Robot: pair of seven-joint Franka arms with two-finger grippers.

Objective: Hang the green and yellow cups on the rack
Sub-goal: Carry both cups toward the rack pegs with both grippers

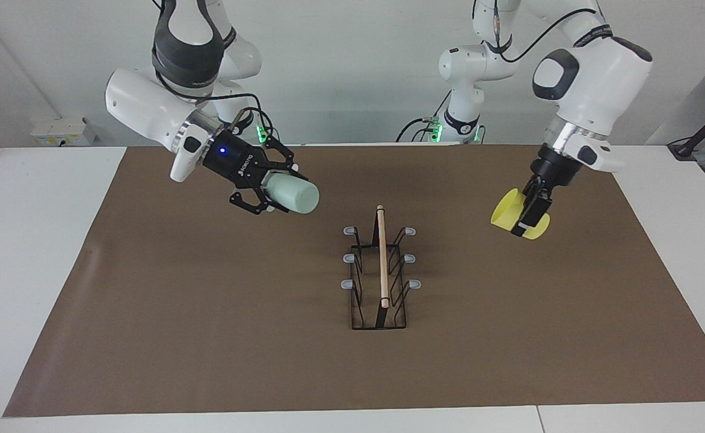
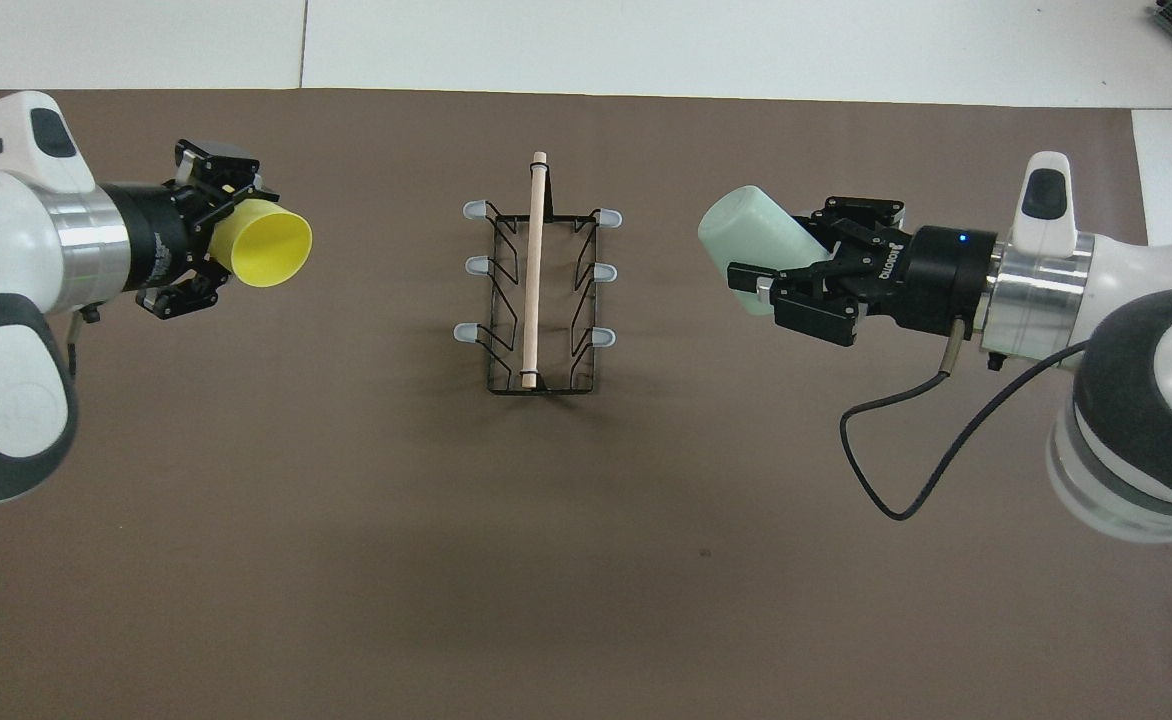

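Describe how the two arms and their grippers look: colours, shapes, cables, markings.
Both arms are glossy white with rounded shells, dark grey joint bands and a silver ring at the wrist. The right gripper is black and linked, with white lettering, a blue light and a black cable looping from it. The left gripper is black too, on a black cylinder. Green lights glow at both bases.

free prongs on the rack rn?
6, all bare: three grey-tipped prongs along the rack on the left arm's side, three on the right arm's. The green cup and yellow cup are held up in the pincers.
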